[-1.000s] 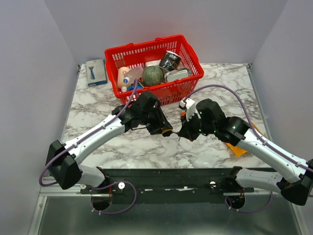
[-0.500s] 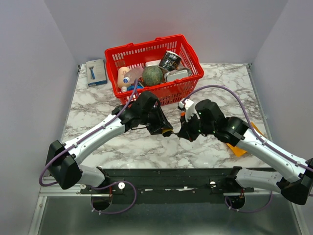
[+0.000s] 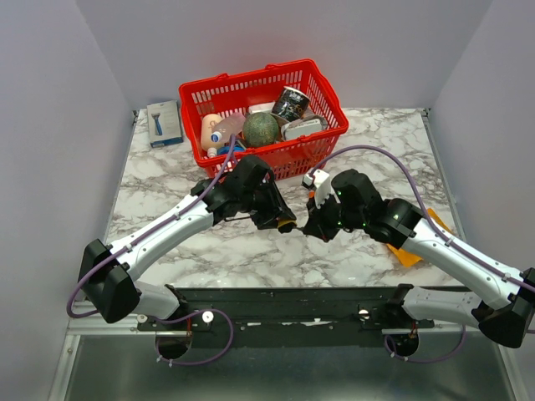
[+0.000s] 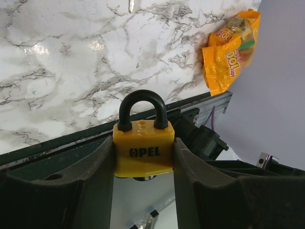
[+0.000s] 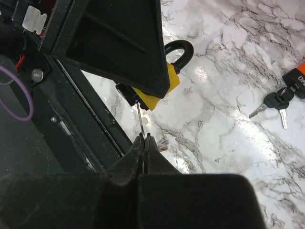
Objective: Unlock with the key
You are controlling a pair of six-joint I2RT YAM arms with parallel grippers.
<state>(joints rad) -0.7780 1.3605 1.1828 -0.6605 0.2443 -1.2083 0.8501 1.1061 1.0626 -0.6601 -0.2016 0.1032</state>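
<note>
Step in hand: key insertion. I judge the lock is presented and the key lined up, not yet turned.
Padlock: yellow padlock (image 4: 143,138) held in the air over the tabletop (image 3: 167,167), about midway along its near edge, in front of the red basket (image 3: 292,159). The shackle (image 4: 143,94) is seated in the body, so it is locked.
Left gripper: the left gripper (image 4: 143,164) has its jaws about half apart, clamped on the two flanks of the padlock body, shackle pointing away from the wrist.
Right gripper: the right gripper (image 5: 144,140) is pinched fully together on the key (image 5: 139,119), with the thin blade sticking straight out of the tips.
Key to lock: the blade tip sits at the underside of the padlock body. I cannot tell from either wrist view whether it has entered the keyway.
Next move, my reading: push along the blade's own line until it seats, then twist the right wrist while the left holds firm.
Watch for: a blade off-axis would skid off the lock's face or bend.
</note>
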